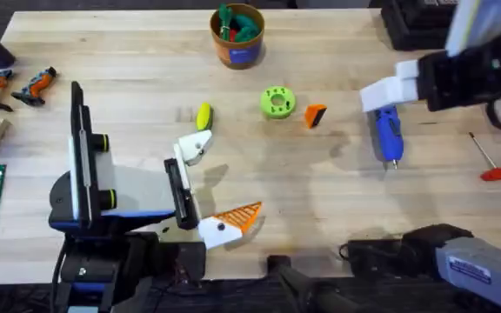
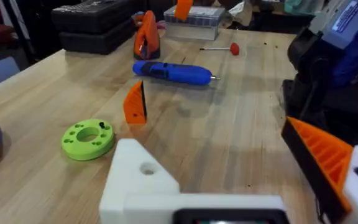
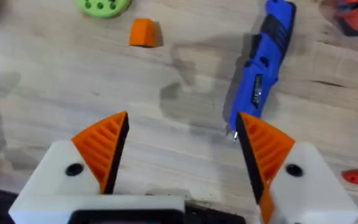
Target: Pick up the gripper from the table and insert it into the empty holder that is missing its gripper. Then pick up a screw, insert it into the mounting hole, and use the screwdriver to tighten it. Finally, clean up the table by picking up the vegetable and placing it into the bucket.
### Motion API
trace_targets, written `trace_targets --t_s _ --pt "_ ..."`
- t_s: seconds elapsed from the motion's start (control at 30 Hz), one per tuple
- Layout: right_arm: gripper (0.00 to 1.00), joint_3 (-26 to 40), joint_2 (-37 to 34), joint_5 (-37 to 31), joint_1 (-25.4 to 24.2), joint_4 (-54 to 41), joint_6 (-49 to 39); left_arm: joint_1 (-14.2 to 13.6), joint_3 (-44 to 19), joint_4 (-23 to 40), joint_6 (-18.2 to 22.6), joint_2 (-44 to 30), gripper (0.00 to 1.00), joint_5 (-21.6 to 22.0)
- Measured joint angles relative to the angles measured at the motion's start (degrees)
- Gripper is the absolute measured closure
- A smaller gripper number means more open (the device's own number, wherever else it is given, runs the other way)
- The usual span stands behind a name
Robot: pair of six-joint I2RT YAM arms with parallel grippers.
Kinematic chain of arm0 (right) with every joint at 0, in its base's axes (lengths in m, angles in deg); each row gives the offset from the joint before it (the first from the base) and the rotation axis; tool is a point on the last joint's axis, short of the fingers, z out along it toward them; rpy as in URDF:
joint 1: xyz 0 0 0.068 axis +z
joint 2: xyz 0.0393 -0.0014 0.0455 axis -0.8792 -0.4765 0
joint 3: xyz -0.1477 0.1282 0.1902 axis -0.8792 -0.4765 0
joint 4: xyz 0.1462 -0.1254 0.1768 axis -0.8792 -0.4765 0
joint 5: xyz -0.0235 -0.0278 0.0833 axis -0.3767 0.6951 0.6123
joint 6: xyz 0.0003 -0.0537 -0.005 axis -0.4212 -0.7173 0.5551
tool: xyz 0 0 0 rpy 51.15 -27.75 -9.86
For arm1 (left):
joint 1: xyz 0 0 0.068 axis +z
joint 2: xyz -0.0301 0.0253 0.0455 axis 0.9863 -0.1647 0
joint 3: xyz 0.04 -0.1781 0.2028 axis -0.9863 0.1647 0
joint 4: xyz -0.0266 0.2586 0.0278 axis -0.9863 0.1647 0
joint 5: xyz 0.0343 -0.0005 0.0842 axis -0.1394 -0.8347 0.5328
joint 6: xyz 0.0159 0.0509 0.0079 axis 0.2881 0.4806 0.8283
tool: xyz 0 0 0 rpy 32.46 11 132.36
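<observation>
From overhead, the left gripper [image 1: 211,187] is lying low near the table's front, one finger being the empty holder [image 1: 193,148], the other carrying an orange tip; its fingers are standing apart, holding nothing. The gripper [image 1: 316,115], the loose orange wedge, is sitting just beside the green disc [image 1: 277,102], with the vegetable [image 1: 203,116] to the disc's other side and the bucket [image 1: 237,36] at the far edge. The right gripper [image 1: 390,89] is hovering over the screwdriver [image 1: 387,132].

In the left wrist view, the wedge [image 2: 135,103] is standing upright, apart from the disc [image 2: 87,138].

In the right wrist view, the right gripper's pads [image 3: 107,142] are spread wide and empty, seemingly above the screwdriver [image 3: 263,62]. Picking the wedge [image 3: 143,32] well probably means pinching its flat sides; bare wood is lying open around it, except the disc nearby.
</observation>
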Motion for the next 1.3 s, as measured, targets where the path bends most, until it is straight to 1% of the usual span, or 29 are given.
trace_targets --t_s 0.1,0.23,0.33,0.43,0.53,0.77,1.07,1.3 --pt "0.009 3.24 -3.49 -0.89 4.07 -1.88 0.31 0.0 -0.02 0.0 0.0 0.02 0.015 0.0" --pt "0.009 6.53 -8.74 -1.29 8.6 -2.13 1.84 0.0 -0.01 0.0 0.0 0.02 0.015 0.0" --pt "0.009 7.52 -12.63 -1.32 11.25 -1.48 4.16 0.0 -0.01 0.0 0.0 0.02 0.015 0.0" --pt "0.009 7.54 -15.85 -1.32 12.71 -0.75 6.75 0.0 0.0 0.0 0.0 0.02 0.015 0.0" --pt "0.009 7.54 -18.18 -1.35 12.93 -0.31 8.24 0.0 0.0 0.0 0.0 0.0 0.015 0.0" --pt "0.009 7.54 -23.24 -1.48 12.82 0.6 7.74 0.0 0.0 0.0 0.0 0.0 0.015 0.0" --pt "0.016 7.54 -31.49 -1.5 12.82 6.35 7.52 0.0 0.0 0.0 0.0 0.0 0.015 0.0" --pt "0.051 7.54 -33.07 -1.5 12.7 7.3 5.13 0.0 0.0 0.0 0.02 0.0 0.015 0.0"
